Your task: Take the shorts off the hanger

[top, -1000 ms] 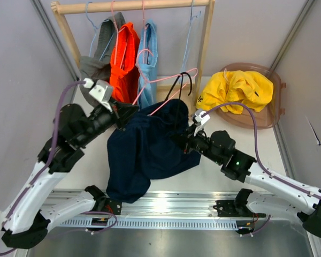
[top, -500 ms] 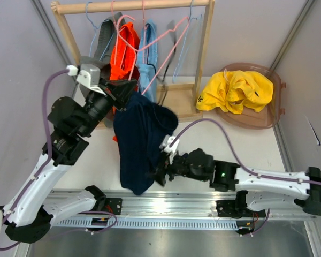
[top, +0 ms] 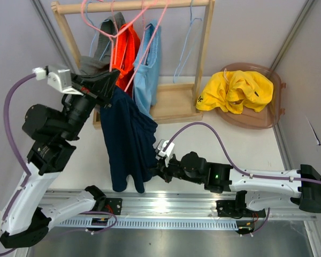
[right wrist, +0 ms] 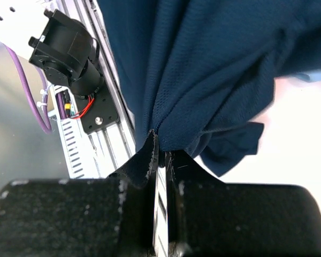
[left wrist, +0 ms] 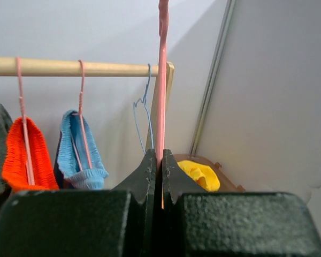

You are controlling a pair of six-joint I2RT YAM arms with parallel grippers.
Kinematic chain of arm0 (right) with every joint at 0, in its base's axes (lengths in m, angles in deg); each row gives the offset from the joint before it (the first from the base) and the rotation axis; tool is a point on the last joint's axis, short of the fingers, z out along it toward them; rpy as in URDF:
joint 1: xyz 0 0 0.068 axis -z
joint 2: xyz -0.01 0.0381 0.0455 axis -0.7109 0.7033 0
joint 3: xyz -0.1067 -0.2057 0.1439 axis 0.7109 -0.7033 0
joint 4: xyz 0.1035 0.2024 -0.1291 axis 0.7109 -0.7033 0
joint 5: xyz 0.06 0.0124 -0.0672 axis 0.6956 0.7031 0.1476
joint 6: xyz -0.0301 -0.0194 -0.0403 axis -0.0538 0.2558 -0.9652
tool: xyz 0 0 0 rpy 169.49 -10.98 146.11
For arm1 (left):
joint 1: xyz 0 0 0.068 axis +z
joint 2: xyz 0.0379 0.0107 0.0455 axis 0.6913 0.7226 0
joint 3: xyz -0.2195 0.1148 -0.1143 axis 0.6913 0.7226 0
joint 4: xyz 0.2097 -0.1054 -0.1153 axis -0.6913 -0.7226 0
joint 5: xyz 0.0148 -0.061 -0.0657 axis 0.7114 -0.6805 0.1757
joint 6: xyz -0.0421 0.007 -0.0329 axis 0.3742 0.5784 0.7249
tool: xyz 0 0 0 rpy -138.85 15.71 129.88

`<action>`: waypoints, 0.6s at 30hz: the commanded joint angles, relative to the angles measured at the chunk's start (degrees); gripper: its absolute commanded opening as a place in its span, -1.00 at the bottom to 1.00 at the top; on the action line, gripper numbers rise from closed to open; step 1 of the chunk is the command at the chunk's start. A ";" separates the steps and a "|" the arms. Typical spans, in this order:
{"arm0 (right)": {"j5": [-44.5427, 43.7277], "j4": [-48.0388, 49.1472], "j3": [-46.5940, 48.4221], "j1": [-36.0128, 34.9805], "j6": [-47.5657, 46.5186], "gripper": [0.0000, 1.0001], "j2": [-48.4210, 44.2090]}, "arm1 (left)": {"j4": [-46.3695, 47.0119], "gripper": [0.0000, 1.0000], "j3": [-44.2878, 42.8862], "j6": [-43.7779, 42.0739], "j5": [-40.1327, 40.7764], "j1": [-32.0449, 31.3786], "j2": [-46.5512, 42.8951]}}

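At centre left, your left tool (top: 109, 80) raised higher gripping pink hanger (left wrist: 162, 80), right tool (top: 159, 170) now clamping navy shorts (top: 125, 139) hem, basket (top: 275, 107) upper right holds yellow shorts (top: 235, 91).

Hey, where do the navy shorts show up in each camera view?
Top external: navy shorts hang centre-left.
Left wrist: not in it.
Right wrist: they fill the top, hem pinched below by the right gripper.
Shared landmark: light blue shorts, top external and left wrist.

Table (top: 257, 147) w/ rack (top: 171, 104), basket (top: 265, 119)
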 commanded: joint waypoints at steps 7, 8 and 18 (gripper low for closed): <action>-4.31 1.08 -1.44 -4.63 0.51 -1.00 3.60 | 21.97 -1.00 6.55 -0.90 4.42 0.21 -4.58; -4.40 1.78 -2.14 -5.25 1.73 -1.00 3.61 | 21.45 -1.00 4.45 -1.95 4.51 0.21 -2.92; -8.79 2.14 -10.93 -5.87 6.93 -1.00 -3.24 | 14.34 -0.99 -24.18 -11.17 5.91 0.21 9.92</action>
